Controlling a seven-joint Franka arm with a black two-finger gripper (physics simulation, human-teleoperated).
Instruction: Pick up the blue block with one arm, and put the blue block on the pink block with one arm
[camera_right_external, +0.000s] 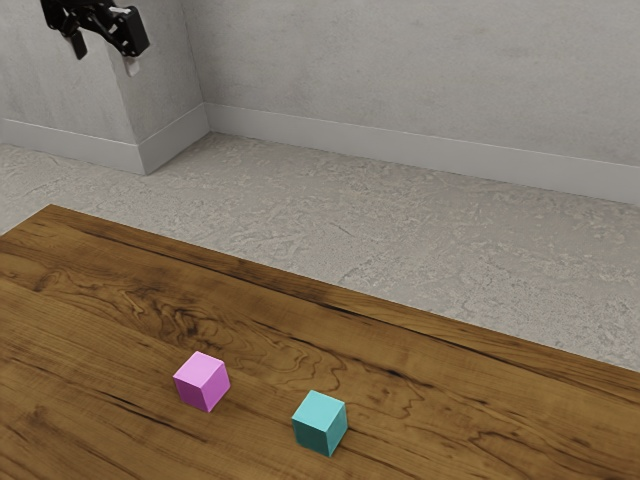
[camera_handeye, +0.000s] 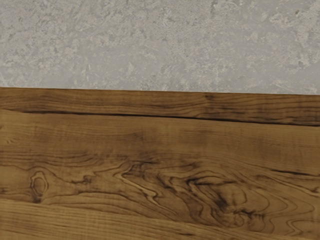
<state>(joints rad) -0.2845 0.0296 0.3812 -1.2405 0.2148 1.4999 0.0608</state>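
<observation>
Fingers (camera_right_external: 128, 48) hang high in the exterior view's upper left corner, dark against the pale wall (camera_right_external: 420, 70), and from where I stand I cannot tell whether they are apart or together. They sit well above the wooden surface (camera_right_external: 90, 300) and far from both blocks, with nothing in them that I can make out. The black hand that carries them tilts down toward the exterior view's right.

On that same side view, the blue block (camera_right_external: 320, 422) rests flat on the surface near the front edge of the picture. It is a small cube, more teal than true blue, with a lighter top face and darker sides, one corner turned toward me. The pink block (camera_right_external: 201, 381) lies just to the exterior view's left of it, near but not touching, also flat on the wood and turned at a similar angle. Behind the surface, a speckled grey floor (camera_right_external: 420, 230) runs back to a white baseboard along the wall.

From the wrist view, I look down on bare wood grain (camera_handeye: 160, 165), brown with dark swirls and a knot. A long dark seam runs across the boards, the surface's edge lies beyond it, and the grey floor (camera_handeye: 150, 40) is past that.
</observation>
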